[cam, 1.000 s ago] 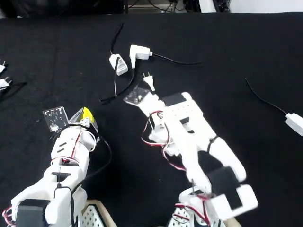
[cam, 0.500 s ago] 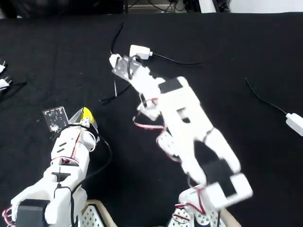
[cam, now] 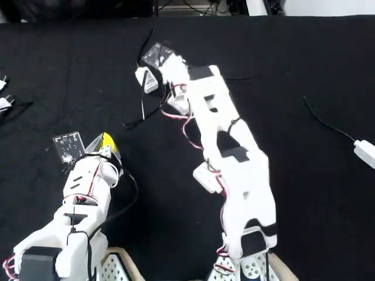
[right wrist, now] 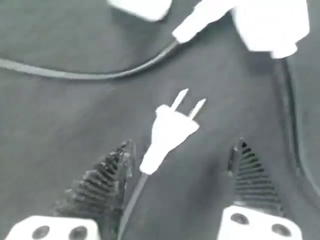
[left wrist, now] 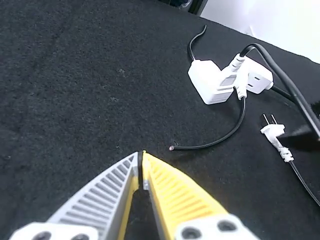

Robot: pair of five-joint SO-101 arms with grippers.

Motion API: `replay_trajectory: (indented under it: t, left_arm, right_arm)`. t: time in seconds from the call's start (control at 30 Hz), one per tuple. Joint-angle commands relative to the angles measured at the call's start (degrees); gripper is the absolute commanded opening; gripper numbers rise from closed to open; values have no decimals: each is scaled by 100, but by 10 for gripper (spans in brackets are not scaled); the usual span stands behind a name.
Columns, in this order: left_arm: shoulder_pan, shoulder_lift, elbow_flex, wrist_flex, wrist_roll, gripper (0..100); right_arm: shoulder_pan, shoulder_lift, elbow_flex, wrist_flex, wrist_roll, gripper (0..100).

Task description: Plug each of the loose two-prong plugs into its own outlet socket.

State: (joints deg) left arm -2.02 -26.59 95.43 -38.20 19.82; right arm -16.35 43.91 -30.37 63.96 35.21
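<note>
A black cloth (cam: 304, 70) covers the whole table. The right arm lies stretched towards the far side, and its right gripper (right wrist: 182, 150) hangs low with the fingers spread wide. A loose two-prong plug (right wrist: 170, 127) lies flat on the cloth between them, and neither finger touches it. Near the plug sit a white outlet socket (left wrist: 210, 82) and a second socket (left wrist: 257, 80) just beside it. The left gripper (left wrist: 140, 157) rests near the front, pinched closed on nothing, well apart from the plug
</note>
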Motion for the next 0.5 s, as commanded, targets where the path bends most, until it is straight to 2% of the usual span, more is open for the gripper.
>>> replay_trajectory:
  t: [0.0, 0.17, 0.33, 0.47]
  left_arm:
    - [48, -70, 92, 9, -35, 33]
    - [48, -70, 92, 9, -35, 33]
    - [57, -70, 92, 9, -35, 33]
    - [57, -70, 92, 9, -35, 33]
  right_arm:
    - [237, 418, -1068, 18, 0, 286]
    - [255, 1033, -1824, 114, -360, 286]
    - [35, 1279, -2316, 589, -404, 286]
    - [-26, 1402, -2571, 730, -1002, 286]
